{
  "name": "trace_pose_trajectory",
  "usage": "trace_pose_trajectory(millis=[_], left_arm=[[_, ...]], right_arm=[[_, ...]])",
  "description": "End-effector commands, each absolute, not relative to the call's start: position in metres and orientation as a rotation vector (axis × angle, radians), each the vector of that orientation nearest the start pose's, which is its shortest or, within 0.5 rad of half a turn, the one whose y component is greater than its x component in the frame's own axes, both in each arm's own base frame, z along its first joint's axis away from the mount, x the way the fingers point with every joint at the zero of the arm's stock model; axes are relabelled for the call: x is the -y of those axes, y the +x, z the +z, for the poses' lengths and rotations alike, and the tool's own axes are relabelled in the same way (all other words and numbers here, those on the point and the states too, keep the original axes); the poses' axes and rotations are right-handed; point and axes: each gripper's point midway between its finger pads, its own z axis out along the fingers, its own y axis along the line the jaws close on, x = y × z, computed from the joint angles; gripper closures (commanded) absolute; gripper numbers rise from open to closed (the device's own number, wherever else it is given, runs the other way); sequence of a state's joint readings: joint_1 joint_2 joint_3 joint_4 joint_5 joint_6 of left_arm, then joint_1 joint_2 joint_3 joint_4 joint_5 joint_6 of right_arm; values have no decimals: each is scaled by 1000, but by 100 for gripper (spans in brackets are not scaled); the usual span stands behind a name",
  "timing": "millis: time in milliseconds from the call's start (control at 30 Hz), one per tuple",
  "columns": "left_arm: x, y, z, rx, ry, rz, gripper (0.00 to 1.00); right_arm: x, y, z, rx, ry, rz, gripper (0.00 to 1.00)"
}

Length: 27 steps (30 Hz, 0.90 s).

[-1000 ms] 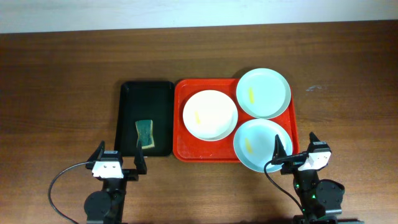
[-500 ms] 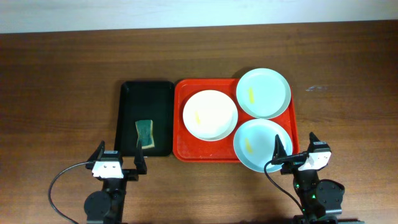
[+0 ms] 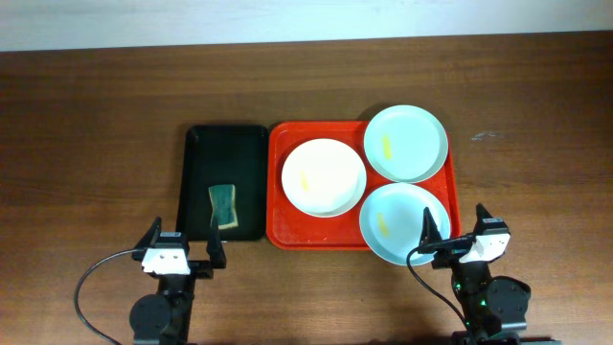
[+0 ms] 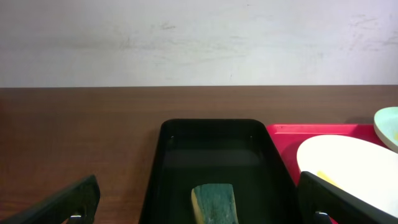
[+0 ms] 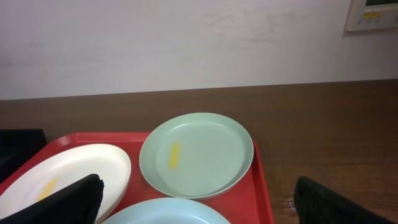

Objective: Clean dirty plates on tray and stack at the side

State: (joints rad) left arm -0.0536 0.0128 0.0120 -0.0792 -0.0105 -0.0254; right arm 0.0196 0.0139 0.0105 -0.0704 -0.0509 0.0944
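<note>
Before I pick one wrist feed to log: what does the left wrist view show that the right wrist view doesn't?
Only left wrist: the sponge, lying in the black tray. Only right wrist: the rim of the near plate and a wall panel. Both: red tray, white plate, far plate (a sliver in the left view), and the black tray (a corner in the right view).
</note>
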Motion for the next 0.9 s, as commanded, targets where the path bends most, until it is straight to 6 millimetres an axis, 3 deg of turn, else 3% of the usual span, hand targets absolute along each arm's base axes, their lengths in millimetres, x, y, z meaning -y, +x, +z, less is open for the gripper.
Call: trace_pose_trajectory(millis=[0, 733, 867], left_arm=[[15, 245, 156, -1651, 43, -55, 1], [15, 245, 156, -1651, 43, -56, 1], [15, 246, 163, -1621, 43, -56, 1]], right_arm=[[-15, 246, 157, -1645, 18, 142, 2], [-15, 246, 157, -1645, 17, 143, 2], [-18, 245, 157, -1645, 7, 154, 2]])
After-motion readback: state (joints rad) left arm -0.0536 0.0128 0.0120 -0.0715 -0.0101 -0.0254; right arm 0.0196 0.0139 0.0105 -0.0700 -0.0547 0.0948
